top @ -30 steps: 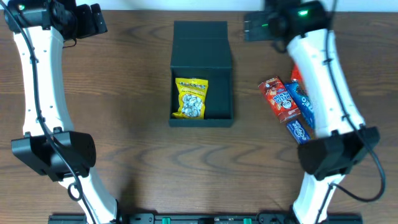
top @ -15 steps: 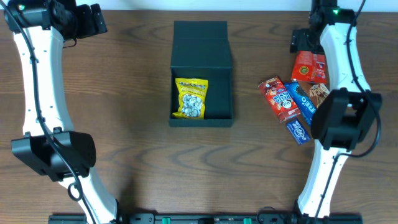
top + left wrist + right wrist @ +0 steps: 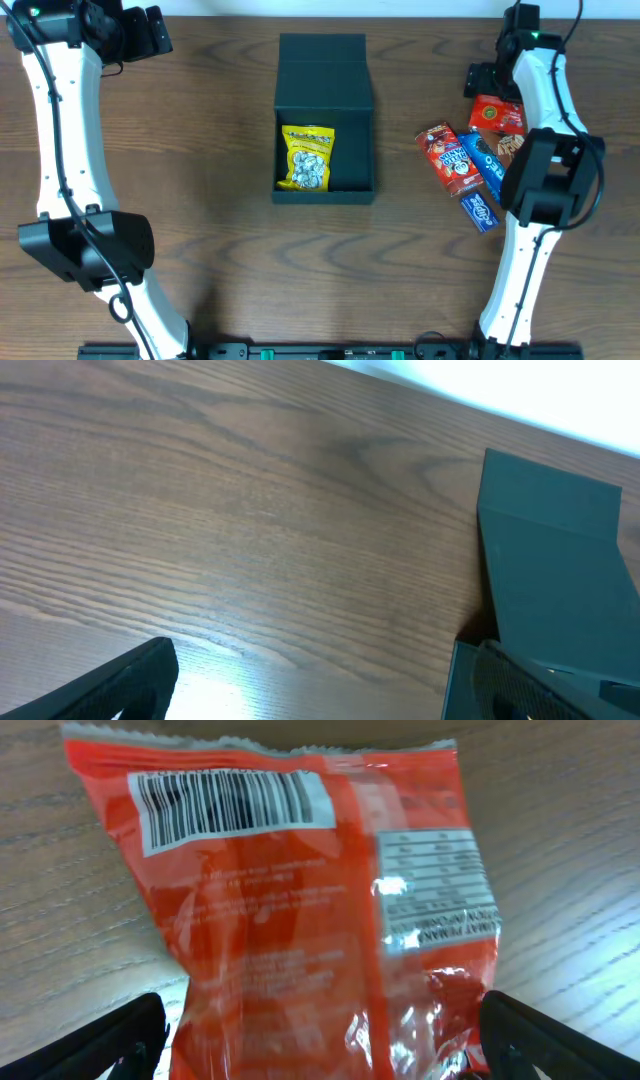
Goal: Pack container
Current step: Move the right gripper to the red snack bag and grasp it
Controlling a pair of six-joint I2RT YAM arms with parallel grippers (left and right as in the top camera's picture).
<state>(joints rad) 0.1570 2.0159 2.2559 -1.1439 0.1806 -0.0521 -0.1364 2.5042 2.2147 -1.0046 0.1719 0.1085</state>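
Overhead view: the bench (image 3: 200,180) is dark brown wood-grain board with a low sheen, and a pale strip runs along its far edge. The container (image 3: 323,80) sits at bench centre. It is a matte dark teal cardboard box, rectangular in plan, with its flap lid laid back toward the far edge. A glossy yellow packet (image 3: 305,157) lies flat inside, toward the left wall. To the right of the container, well apart from it, lies a cluster of glossy film packets: a red packet (image 3: 497,113), a second red packet (image 3: 448,158) and blue packets (image 3: 478,160), partly hidden by the right arm. The left tool (image 3: 150,32) is at the far-left corner, well apart from the container. The right tool (image 3: 487,82) is just beside the far end of the red packet. Left wrist view: the left tool (image 3: 320,690) has its jaws spread wide and holds nothing; bare wood grain lies between them. A smooth, flat teal panel of the container (image 3: 560,560) shows at the right. Right wrist view: the right tool (image 3: 325,1040) has its jaws spread wide, one tip on each side of the red packet (image 3: 300,920); contact cannot be determined. The packet is crinkled, reflective film with a white barcode panel and a serrated end seam, and it lies on the bench.
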